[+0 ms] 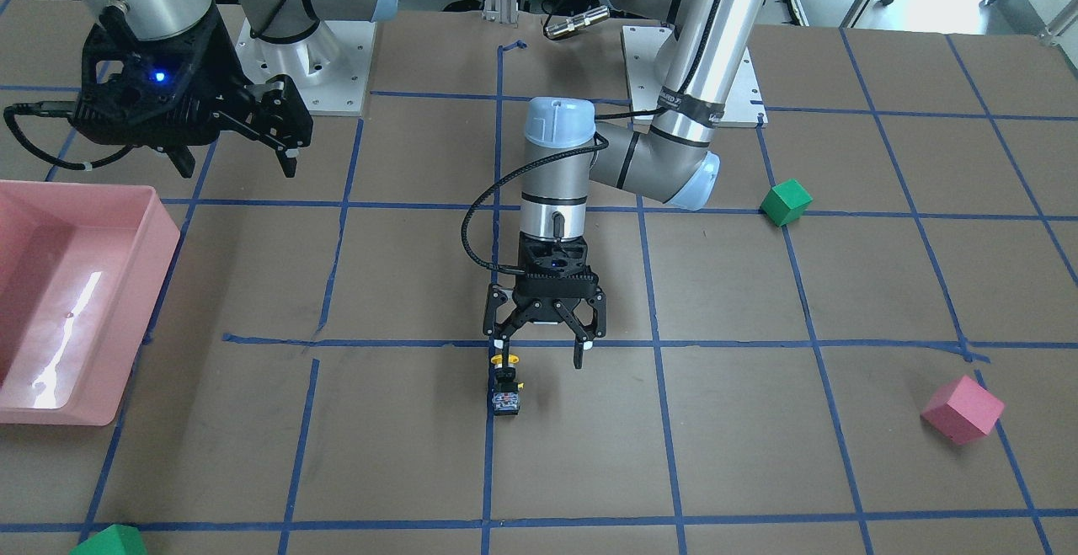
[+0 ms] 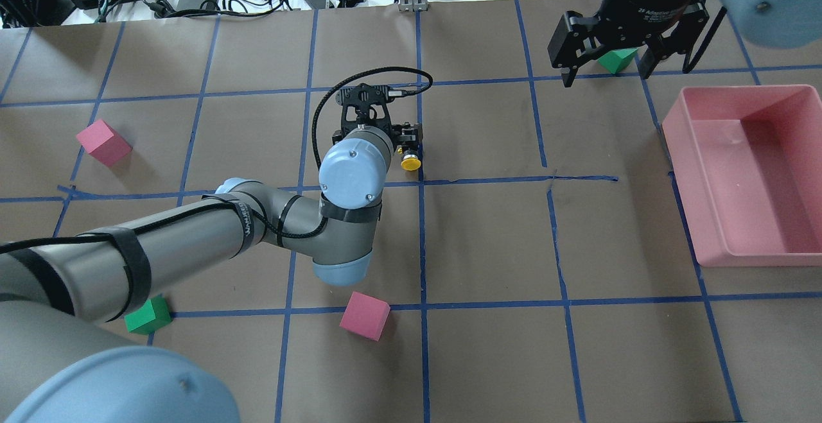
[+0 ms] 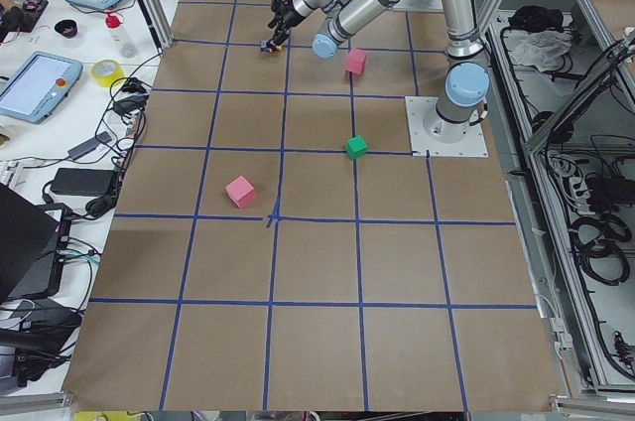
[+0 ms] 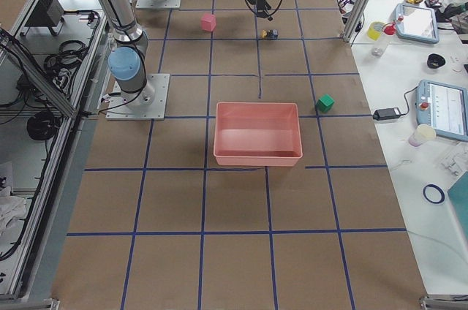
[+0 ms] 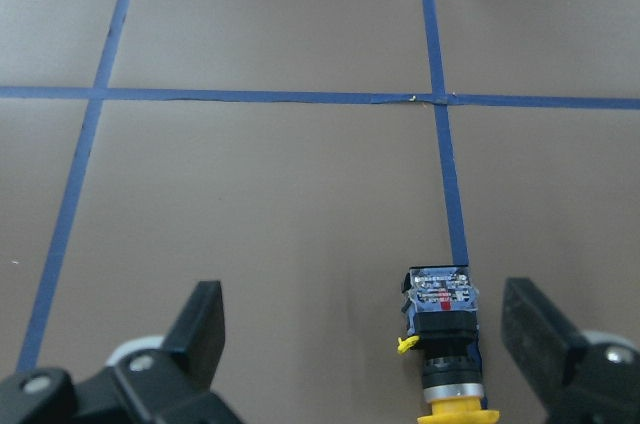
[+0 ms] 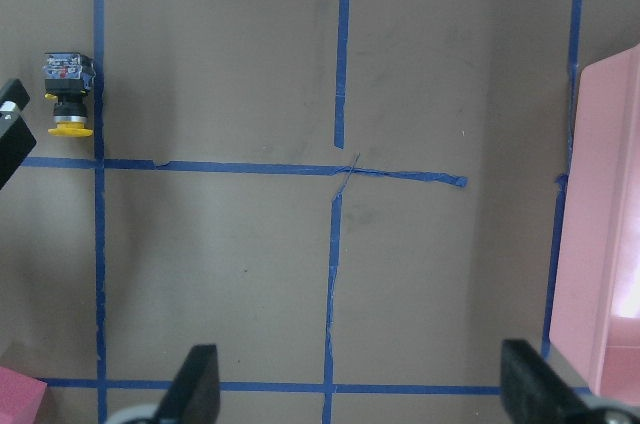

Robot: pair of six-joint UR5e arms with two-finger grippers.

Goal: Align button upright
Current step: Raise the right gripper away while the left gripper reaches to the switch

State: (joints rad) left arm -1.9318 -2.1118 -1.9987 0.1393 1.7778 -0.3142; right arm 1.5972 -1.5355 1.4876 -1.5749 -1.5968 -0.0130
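The button point(image 1: 505, 383) lies on its side on a blue tape line, yellow cap toward the robot and contact block away. It also shows in the overhead view point(image 2: 410, 162), the left wrist view point(image 5: 443, 344) and the right wrist view point(image 6: 68, 94). My left gripper point(image 1: 541, 353) is open and points down at a slant, well above the table. In the left wrist view point(image 5: 365, 344) the button sits between the fingers, close to the right-hand finger point(image 5: 535, 329), with nothing gripped. My right gripper point(image 1: 237, 169) is open and empty, held high and far from the button.
A pink bin point(image 1: 160, 243) stands by the right arm; it also shows in the overhead view point(image 2: 682, 185). Green cubes point(image 1: 786, 202) point(image 1: 109, 542) and a pink cube point(image 1: 962, 408) lie scattered. Another pink cube point(image 2: 364, 315) lies near the left arm's elbow.
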